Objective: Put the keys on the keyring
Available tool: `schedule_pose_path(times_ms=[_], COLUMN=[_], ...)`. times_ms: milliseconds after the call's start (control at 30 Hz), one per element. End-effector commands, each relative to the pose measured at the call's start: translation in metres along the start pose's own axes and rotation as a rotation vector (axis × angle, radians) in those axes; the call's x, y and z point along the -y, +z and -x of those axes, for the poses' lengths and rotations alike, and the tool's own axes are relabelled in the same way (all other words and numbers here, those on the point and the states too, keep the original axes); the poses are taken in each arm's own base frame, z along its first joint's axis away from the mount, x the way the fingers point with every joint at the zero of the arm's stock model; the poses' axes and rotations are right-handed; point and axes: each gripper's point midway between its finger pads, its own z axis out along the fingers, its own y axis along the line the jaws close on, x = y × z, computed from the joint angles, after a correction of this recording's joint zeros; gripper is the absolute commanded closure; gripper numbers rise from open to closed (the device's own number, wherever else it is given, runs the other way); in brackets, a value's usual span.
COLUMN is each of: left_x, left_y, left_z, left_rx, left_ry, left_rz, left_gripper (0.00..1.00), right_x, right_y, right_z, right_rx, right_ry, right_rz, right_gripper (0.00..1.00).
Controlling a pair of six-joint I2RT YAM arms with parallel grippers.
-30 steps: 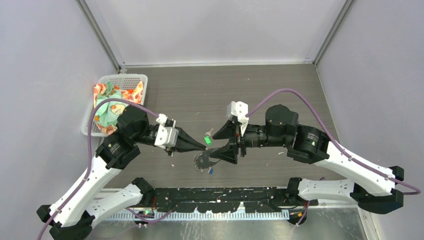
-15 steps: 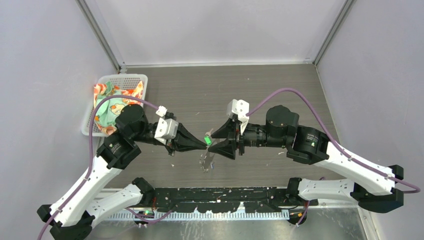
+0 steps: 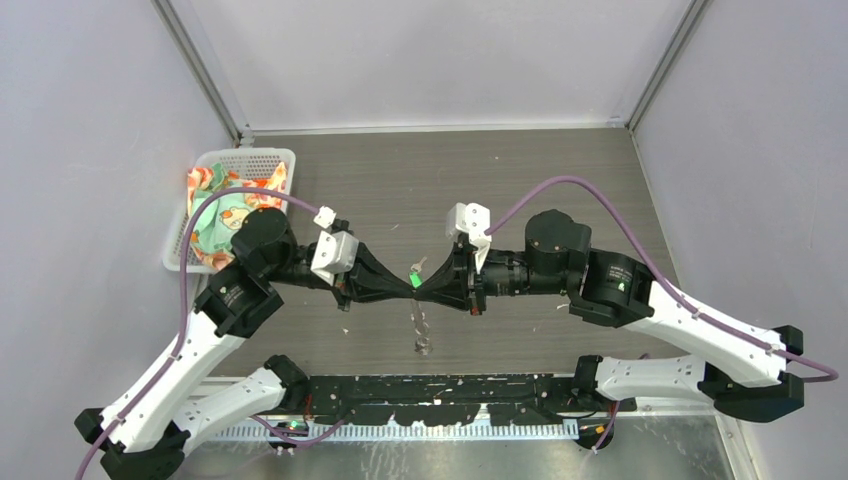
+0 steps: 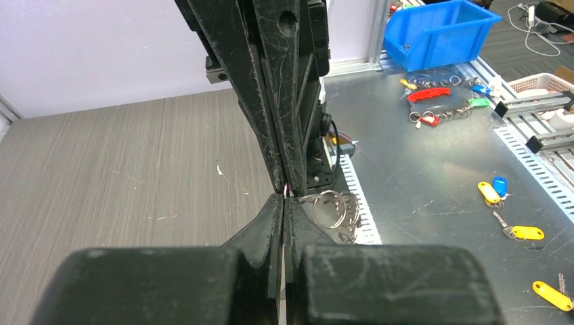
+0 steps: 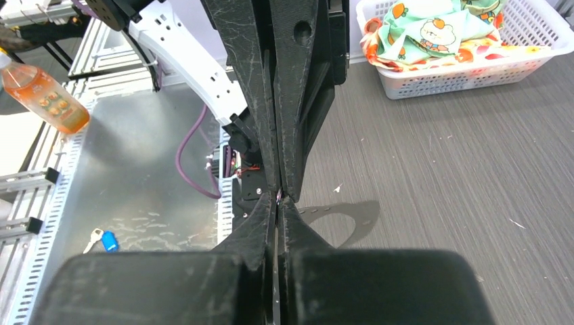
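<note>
Over the middle of the table my left gripper (image 3: pixel 407 283) and right gripper (image 3: pixel 429 287) meet tip to tip. The left one is shut on the top of the keyring; the key with the green head (image 3: pixel 413 282) lies on the table below. My right gripper (image 5: pixel 278 198) is shut too, and the top of the keyring sits at its tips. The keyring (image 3: pixel 422 326) hangs straight down from that meeting point, edge-on, clear of the table. In the left wrist view the keyring (image 4: pixel 332 208) shows as thin silver loops just right of my left gripper (image 4: pixel 283 198).
A white basket (image 3: pixel 272 158) with patterned cloth stands at the back left, also seen as the basket (image 5: pixel 467 80) in the right wrist view. Off the table's near edge lie a metal bench with tagged keys (image 4: pixel 524 232), a blue bin (image 4: pixel 440 27) and an orange bottle (image 5: pixel 44 95).
My right gripper has closed and slid left until its tips touch the left gripper's. The keyring has swung from lying broad under the right fingers to hanging edge-on.
</note>
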Motion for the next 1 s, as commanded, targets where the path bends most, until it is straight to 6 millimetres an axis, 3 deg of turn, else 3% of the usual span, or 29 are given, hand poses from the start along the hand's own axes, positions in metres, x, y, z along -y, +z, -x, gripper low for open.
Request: schedule_pose_path(times_ms=[0, 200, 367, 433, 700, 967], left_x=[0.004, 0.005, 0.011, 0.012, 0.006, 0.004], left_y=[0.0, 0.0, -0.002, -0.003, -0.004, -0.002], left_z=[0.02, 0.023, 0.019, 0.014, -0.002, 0.003], left_rx=[0.052, 0.061, 0.055, 0.047, 0.026, 0.041], left_ry=[0.054, 0.02, -0.018, -0.031, -0.078, -0.086], left_rz=[-0.016, -0.019, -0.024, -0.017, 0.038, 0.033], left_gripper=[1.0, 1.0, 0.64, 0.58, 0.64, 0.69], right_x=[0.0, -0.004, -0.01, -0.012, -0.018, -0.016], right_y=[-0.005, -0.008, -0.019, -0.021, -0.024, -0.015], right_z=[0.005, 0.022, 0.039, 0.041, 0.046, 0.042], right_rx=[-0.029, 0.095, 0.249, 0.28, 0.364, 0.389], right_ry=[-0.021, -0.017, -0.011, -0.007, 0.012, 0.038], right_rz=[-0.008, 0.007, 0.014, 0.022, 0.057, 0.066], right_gripper=[0.99, 0.99, 0.99, 0.99, 0.99, 0.99])
